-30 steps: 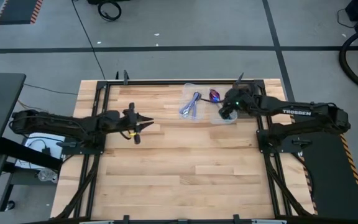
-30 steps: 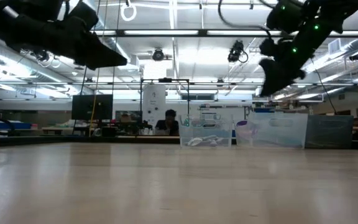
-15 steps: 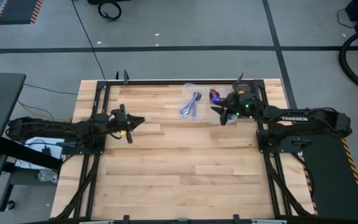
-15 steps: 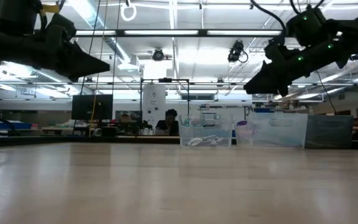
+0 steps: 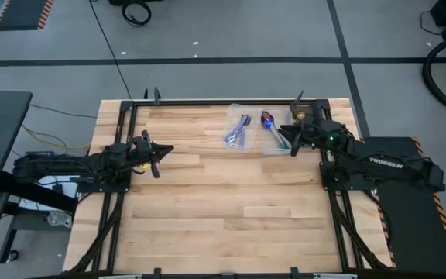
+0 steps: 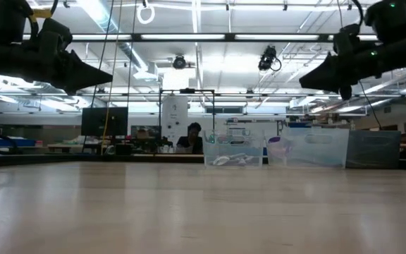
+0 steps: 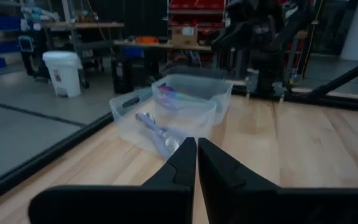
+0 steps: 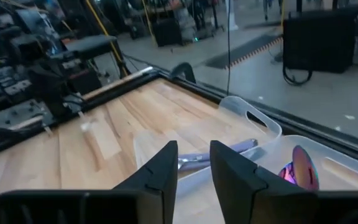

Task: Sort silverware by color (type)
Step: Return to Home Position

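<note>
Two clear plastic trays stand side by side near the far edge. The left tray point(image 5: 241, 129) holds spoons with blue-purple handles, also visible in the left wrist view point(image 7: 157, 130). The right tray point(image 5: 279, 147) holds an iridescent purple spoon point(image 5: 268, 118) with a teal handle, seen too in the right wrist view point(image 8: 300, 165). My left gripper point(image 5: 163, 149) hovers shut over the table's left part, pointing at the trays. My right gripper point(image 5: 287, 132) hovers level at the right tray's right side, its fingers slightly open point(image 8: 193, 155). Both hold nothing.
Bare wooden table top point(image 5: 223, 209) spreads from the trays to the near edge. A black frame rail point(image 5: 207, 101) runs along the far edge just behind the trays. In the low view a person point(image 6: 192, 137) sits far off in the room.
My right gripper has tipped up from pointing down into the right tray to level, and has drawn back toward the table's right edge, uncovering the spoon in the tray. My left gripper has drawn back toward the left edge and has closed.
</note>
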